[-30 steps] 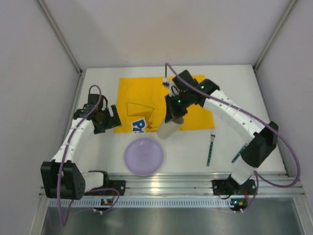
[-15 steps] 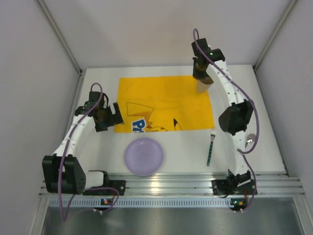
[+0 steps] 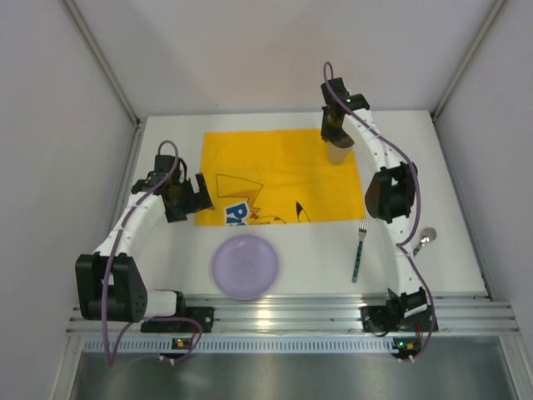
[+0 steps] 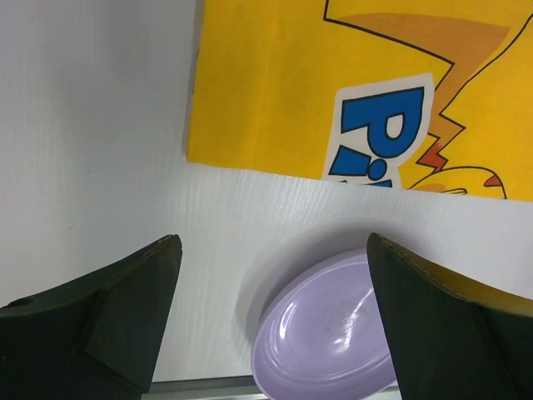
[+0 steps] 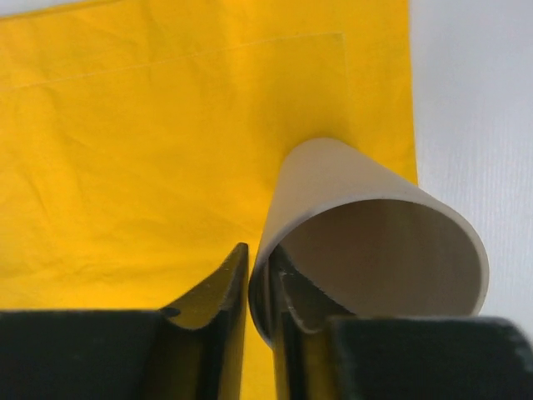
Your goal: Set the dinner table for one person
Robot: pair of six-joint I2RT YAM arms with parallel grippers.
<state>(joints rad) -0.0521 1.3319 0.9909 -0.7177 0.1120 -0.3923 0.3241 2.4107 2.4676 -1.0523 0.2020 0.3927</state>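
I am looking at one dinner table (image 3: 316, 250), a flat matte white top walled by pale grey panels, with one ribbed aluminium rail (image 3: 283, 312) running along its near edge, just above the two arm bases. One yellow cloth (image 3: 266, 167) is lying flat on the middle of the table, rectangular, softly creased, with a cartoon print in blue, orange and black along its near side. I am counting one plate, one cup, one fork and one spoon. The lilac plate (image 3: 244, 265) is round, shallow and glossy, and it is sitting on the bare table just off the cloth's near edge, apart from it. The fork (image 3: 358, 250) has a slim dark green handle and silvery tines, and it is lying off the cloth's near right corner, tines pointing towards that corner. The spoon (image 3: 425, 239) is showing only a shiny bowl, further right of the cloth than the fork. The beige cup (image 3: 337, 152) is tapered, smooth and matte, standing on the cloth's far right corner. The right gripper (image 5: 260, 267) is standing narrow, pinching the cup's wall at the rim, one of its fingers (image 5: 221, 292) outside and the other inside. The left gripper (image 4: 273, 242) is hanging wide and holding nothing, above the bare table at the cloth's near left corner.
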